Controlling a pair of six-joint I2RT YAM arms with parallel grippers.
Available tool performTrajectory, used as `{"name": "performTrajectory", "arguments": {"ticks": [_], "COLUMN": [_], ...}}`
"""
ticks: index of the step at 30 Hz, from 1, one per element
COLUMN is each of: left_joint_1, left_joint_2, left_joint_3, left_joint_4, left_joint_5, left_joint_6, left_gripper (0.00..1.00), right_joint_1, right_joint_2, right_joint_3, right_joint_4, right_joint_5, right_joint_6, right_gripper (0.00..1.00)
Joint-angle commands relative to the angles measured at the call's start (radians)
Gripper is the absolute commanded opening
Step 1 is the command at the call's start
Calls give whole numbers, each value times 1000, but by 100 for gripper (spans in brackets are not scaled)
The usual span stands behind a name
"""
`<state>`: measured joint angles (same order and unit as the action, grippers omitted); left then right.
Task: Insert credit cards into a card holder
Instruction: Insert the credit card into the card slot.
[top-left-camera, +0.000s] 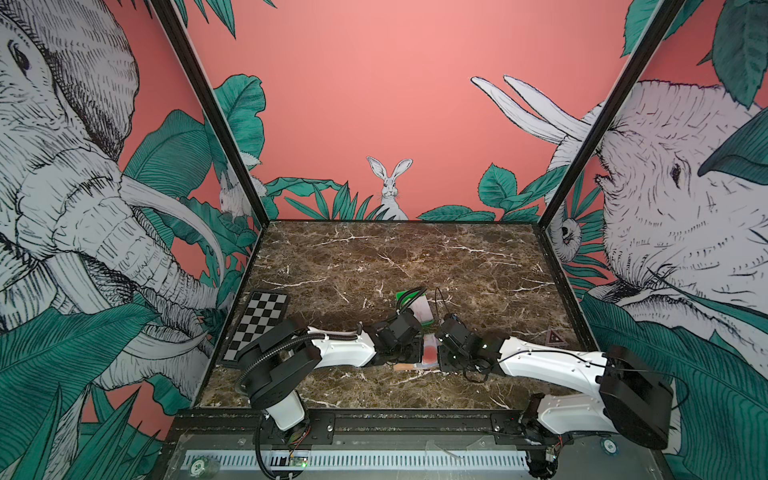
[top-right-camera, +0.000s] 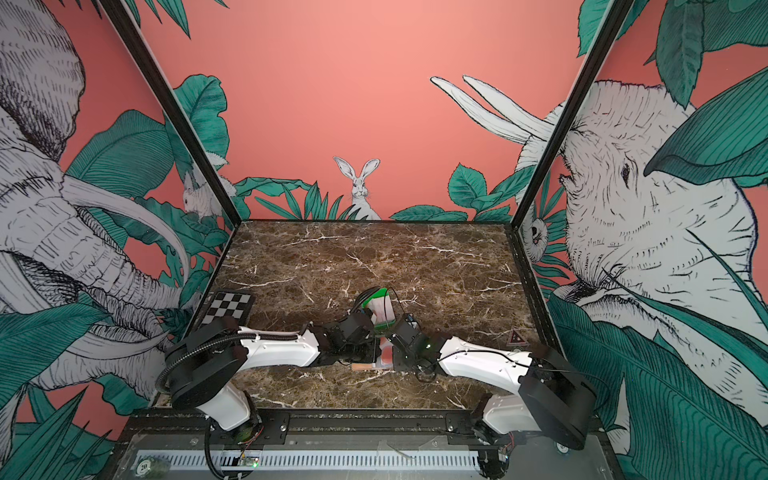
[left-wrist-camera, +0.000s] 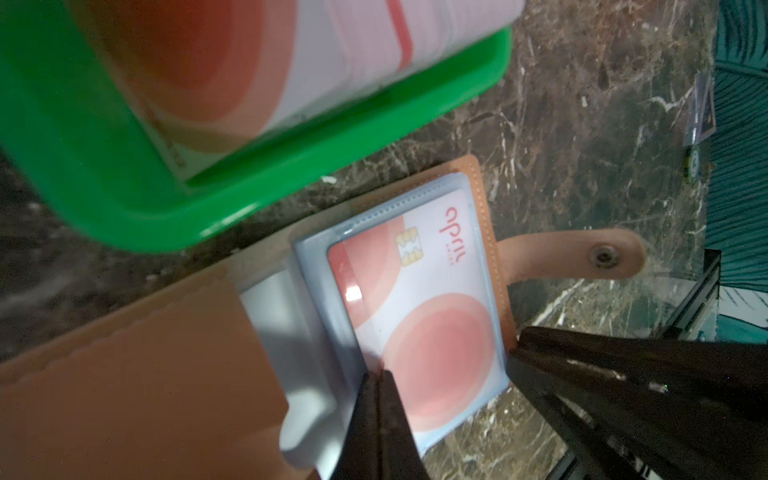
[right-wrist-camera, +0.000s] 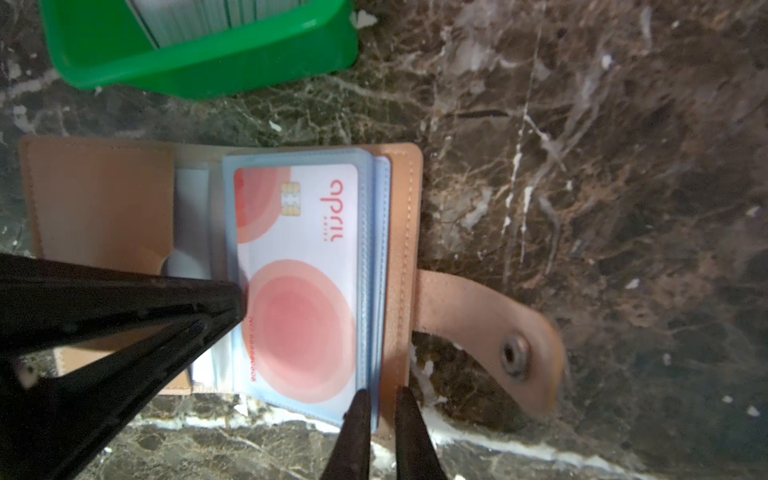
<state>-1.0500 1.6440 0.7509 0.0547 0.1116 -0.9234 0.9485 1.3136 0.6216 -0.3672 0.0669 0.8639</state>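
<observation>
1. Near zone. The card holder (right-wrist-camera: 405, 216) lies open and flat on the surface (right-wrist-camera: 582, 166), close to the front edge and between the two claws. Its open span runs across the robot, with the tan cover flap (right-wrist-camera: 95, 199) toward the left arm and the snap strap (right-wrist-camera: 490, 328) toward the right arm.

2. The left claw (left-wrist-camera: 377, 376) is closed. Its tips meet at the spine-side edge of the top clear sleeve (left-wrist-camera: 316, 270). Whether a sleeve leaf is pinched between them cannot be determined.

3. The right claw (right-wrist-camera: 384, 401) has its jaws narrowly apart, tips at a strap-side corner of the sleeve stack (right-wrist-camera: 380, 249). No grip is evident.

4. One credit card (right-wrist-camera: 295, 232), white with a red-orange circle, sits fully inside the top sleeve. Its long axis runs near to far.

5. Far zone. The green tray (right-wrist-camera: 208, 62) stands just beyond the holder, not touching it. The other credit cards (left-wrist-camera: 374, 41) lean inside it.

6. Assessment. The next card lies straight ahead of both claws, past the holder. The left arm appears marginally nearer to the tray, so it is probably the better placed to fetch while the right claw steadies the holder.
</observation>
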Motion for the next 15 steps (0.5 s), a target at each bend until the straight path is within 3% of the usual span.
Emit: {"name": "performTrajectory", "arguments": {"ticks": [1, 9, 15], "left_joint_1": [7, 6, 6], "left_joint_2": [15, 18, 23], "left_joint_3": [7, -15, -18], "left_joint_4": [-17, -1, 5], "left_joint_5": [-14, -18, -14], "left_joint_6": [-6, -15, -17], "left_gripper": [0, 0, 0], "right_joint_1": [-4, -22, -43], "right_joint_2": [-17, -118, -149], "right_joint_3": [-14, -19, -37], "right_joint_4": [0, -59, -39], "right_joint_5": [13, 60, 22], "right_joint_6": [6, 10, 11], "right_gripper": [16, 16, 17]}}
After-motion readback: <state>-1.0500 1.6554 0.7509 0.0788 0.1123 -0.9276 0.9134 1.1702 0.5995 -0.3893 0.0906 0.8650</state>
